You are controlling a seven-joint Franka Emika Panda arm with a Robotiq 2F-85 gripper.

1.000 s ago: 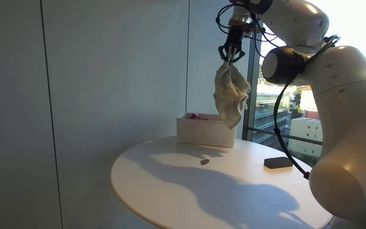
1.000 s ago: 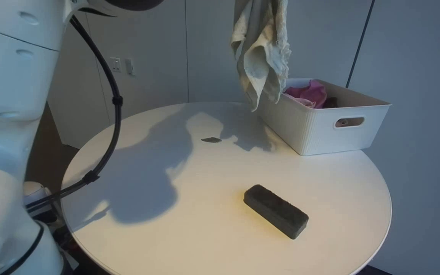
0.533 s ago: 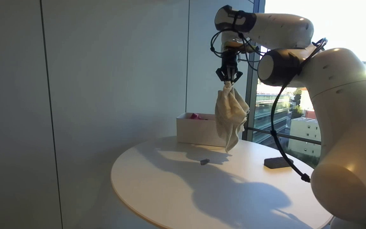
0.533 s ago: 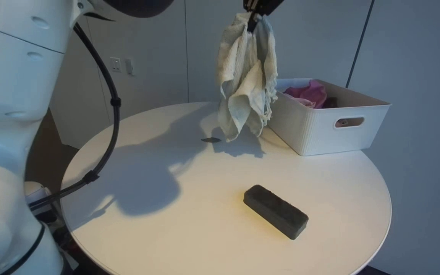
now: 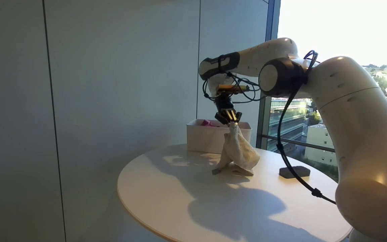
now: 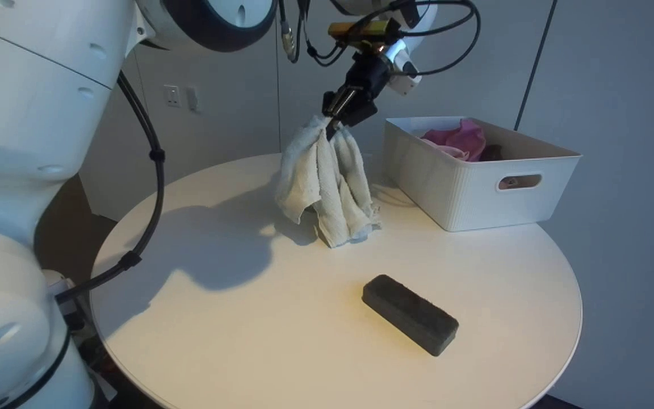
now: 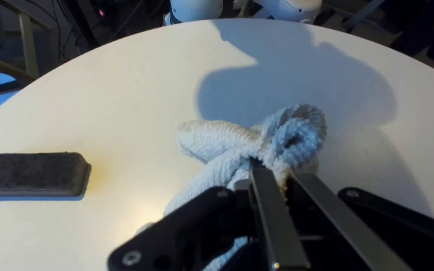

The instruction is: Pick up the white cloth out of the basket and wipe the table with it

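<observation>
Two fingers (image 7: 276, 218) pinch plain white cloth (image 6: 327, 187) touching table (image 6: 281, 341).

Inside the basket (image 6: 500, 210), a dark thing (image 6: 493, 152) is too shadowed to name. Near the basket, the white cloth (image 5: 236, 148) hides part of its wall in an exterior view and, in the wrist view, the ends of the gripper (image 7: 276, 169). Away from the basket, both exterior views cut off the table (image 6: 281, 341).
</observation>
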